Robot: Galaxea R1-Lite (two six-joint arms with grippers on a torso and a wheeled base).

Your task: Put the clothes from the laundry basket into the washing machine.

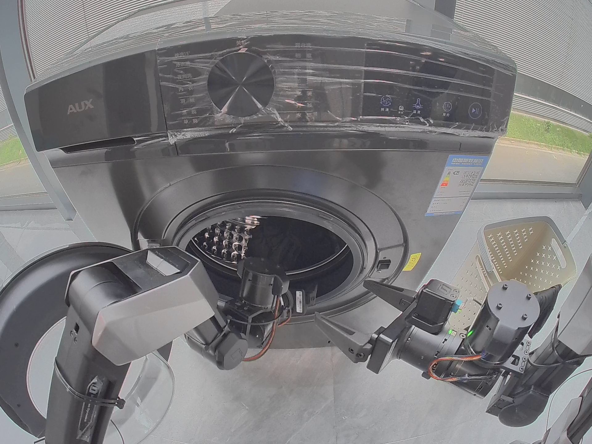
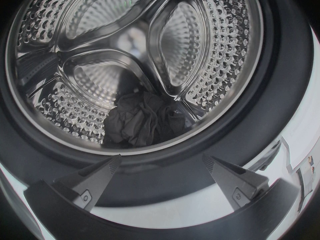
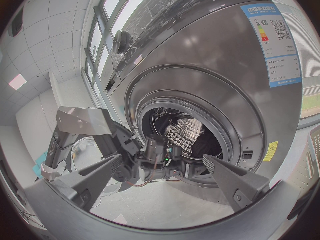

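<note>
The grey washing machine (image 1: pixel 382 174) stands in front of me with its round door (image 1: pixel 31 328) swung open to the left. A crumpled dark garment (image 2: pixel 143 119) lies at the bottom of the steel drum (image 2: pixel 216 50). My left gripper (image 2: pixel 161 160) is open and holds nothing, just outside the drum's lower rim and facing in. In the head view it sits at the lower edge of the opening (image 1: pixel 299 302). My right gripper (image 1: pixel 340 299) hangs open and bare in front of the machine, to the right of and below the opening. A beige laundry basket (image 1: pixel 524 248) leans at the right and looks empty.
The open door takes up the floor space to the left of the left arm. Pale floor tiles (image 1: pixel 308 396) stretch in front of the machine. Windows and a wall stand behind the machine. The left arm's wrist (image 3: pixel 156 157) lies between the right gripper's fingers in the right wrist view.
</note>
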